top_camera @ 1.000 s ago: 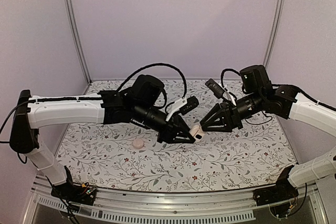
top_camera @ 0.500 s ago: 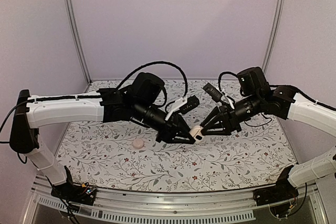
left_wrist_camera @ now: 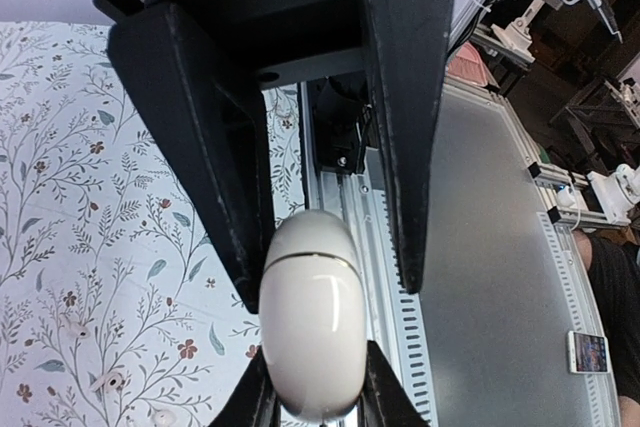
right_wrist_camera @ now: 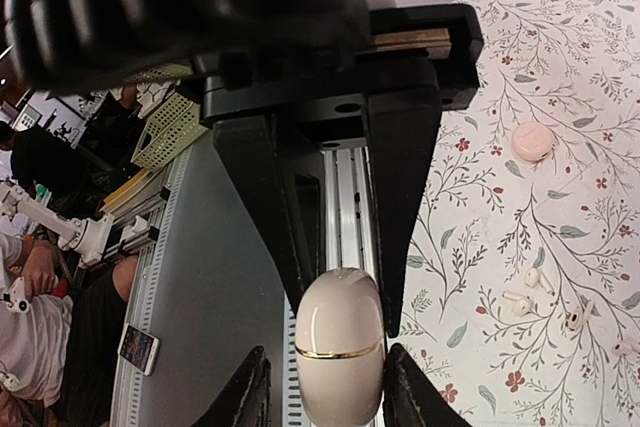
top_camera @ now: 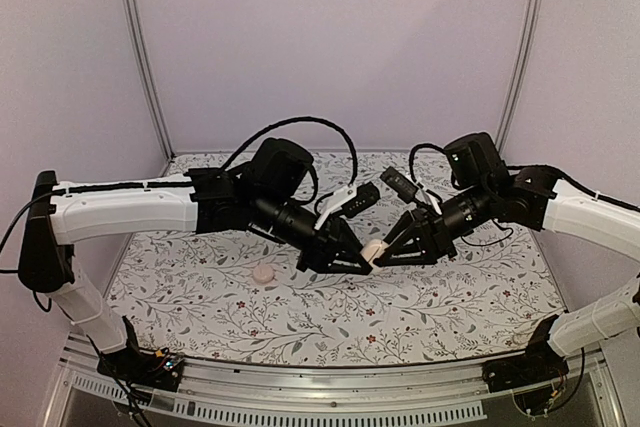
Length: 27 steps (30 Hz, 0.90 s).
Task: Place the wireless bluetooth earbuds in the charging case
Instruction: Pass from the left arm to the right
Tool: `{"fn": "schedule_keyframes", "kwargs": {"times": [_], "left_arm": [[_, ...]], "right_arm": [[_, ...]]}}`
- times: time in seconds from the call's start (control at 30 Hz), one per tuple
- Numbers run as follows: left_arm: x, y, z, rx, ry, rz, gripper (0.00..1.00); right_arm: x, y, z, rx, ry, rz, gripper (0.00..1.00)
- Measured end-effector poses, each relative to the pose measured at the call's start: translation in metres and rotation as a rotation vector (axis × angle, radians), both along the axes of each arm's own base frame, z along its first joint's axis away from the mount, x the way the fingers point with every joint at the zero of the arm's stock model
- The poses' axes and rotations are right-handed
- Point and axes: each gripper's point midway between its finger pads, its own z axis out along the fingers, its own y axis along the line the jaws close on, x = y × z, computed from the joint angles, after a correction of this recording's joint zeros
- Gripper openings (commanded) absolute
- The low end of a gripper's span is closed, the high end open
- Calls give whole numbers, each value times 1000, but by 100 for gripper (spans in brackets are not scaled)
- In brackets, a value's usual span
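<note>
Two claws meet in the air over the flowered table, and between them hangs the charging case, a cream, egg-shaped pebble with its lid shut. Its long axis lies in line with both sets of fingers and runs roughly left to right in the overhead view. One rounded end points into the left claw and the other into the right claw; the seam crosses it the short way. The left claw is closed on the case, its black fingers flanking the near end in its own wrist view, where the right claw's tips stand open around the far end. The right wrist view shows the same from the opposite side: its fingers stand open around the case's lower end, with the left claw's tips holding the upper end. The case hangs well clear of the table. The wireless bluetooth earbuds, small white pieces, lie on the table near the left arm, well apart from the case.
</note>
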Motion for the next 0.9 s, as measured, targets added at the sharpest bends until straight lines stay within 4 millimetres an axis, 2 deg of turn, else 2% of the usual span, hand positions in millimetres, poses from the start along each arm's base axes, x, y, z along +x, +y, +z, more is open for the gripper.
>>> {"fn": "schedule_keyframes", "kwargs": {"times": [0.23,0.37,0.4,0.5,0.53,0.67,0.8,0.9], "left_arm": [[-1,0,0,-2,3,-6,0],[-2,0,1,-4,6,-12,0],[-3,0,1,-4,8,-13,7],[-3,0,1,-2,14,-12,52],[-3,0,1,-3,11,-13,59],[0,0,1,-4,-3,0,66],[5,2,8,-23,-33,26,66],[8,13,18,-69,-69,63,64]], "right_arm": [[-1,0,-3,-6,7,0,30],[-1,0,-3,-6,4,0,21],[-1,0,-3,-5,3,1,19],[0,0,-3,-3,-7,2,15],[0,0,-3,-2,-10,3,14],[0,2,-1,8,-13,3,14],[3,4,3,26,-21,-7,13],[8,7,8,41,-31,-30,13]]}}
